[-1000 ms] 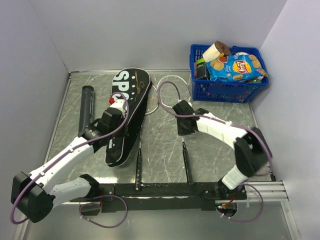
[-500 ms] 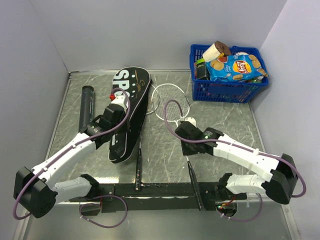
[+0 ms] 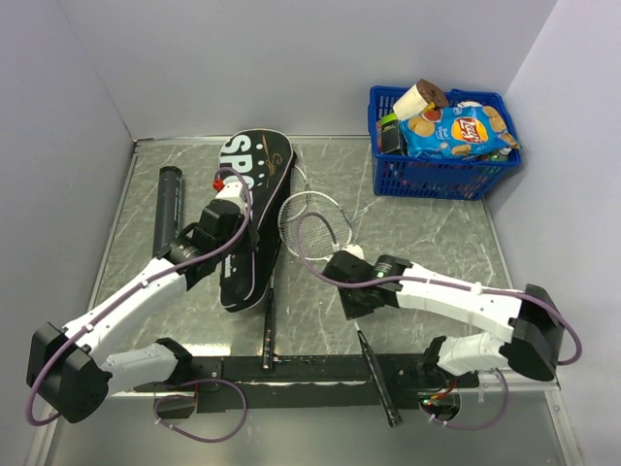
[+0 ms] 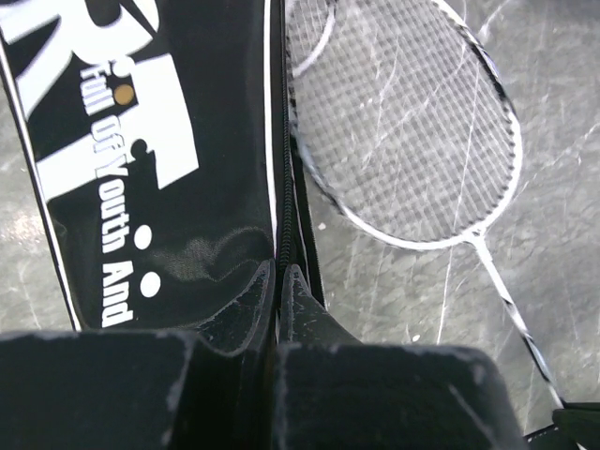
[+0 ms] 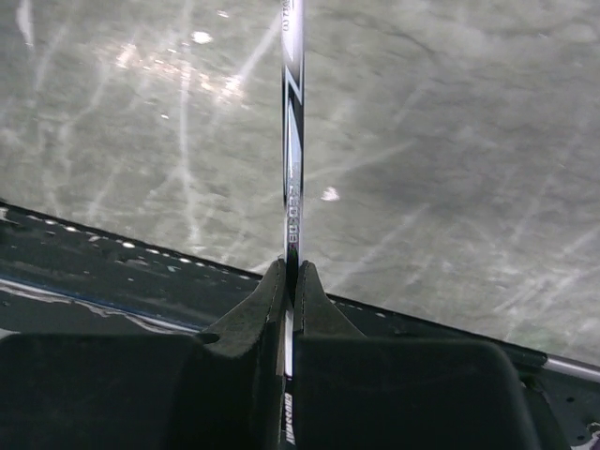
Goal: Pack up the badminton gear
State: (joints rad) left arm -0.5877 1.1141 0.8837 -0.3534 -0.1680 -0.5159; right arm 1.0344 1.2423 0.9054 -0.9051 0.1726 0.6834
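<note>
The black "SPORT" cover (image 3: 254,165) lies at the left middle. My left gripper (image 3: 250,243) is shut on its zipper edge, which shows in the left wrist view (image 4: 284,187). One silver-headed racket (image 3: 315,218) lies beside the cover, its black handle (image 3: 378,381) over the near rail. My right gripper (image 3: 355,295) is shut on its thin shaft (image 5: 292,169). A second racket's handle (image 3: 269,330) sticks out below the cover, its head mostly hidden. The long black tube (image 3: 168,206) lies at the far left. No shuttlecock is in view.
A blue plastic basket (image 3: 439,177) of snack packets stands at the back right corner. Grey walls close the table at the back and both sides. The black rail (image 3: 310,369) with the arm bases runs along the near edge.
My right gripper has dragged its racket toward the near edge and to the left, so the head now lies next to the cover. The cover and my left gripper have shifted slightly away from me.
</note>
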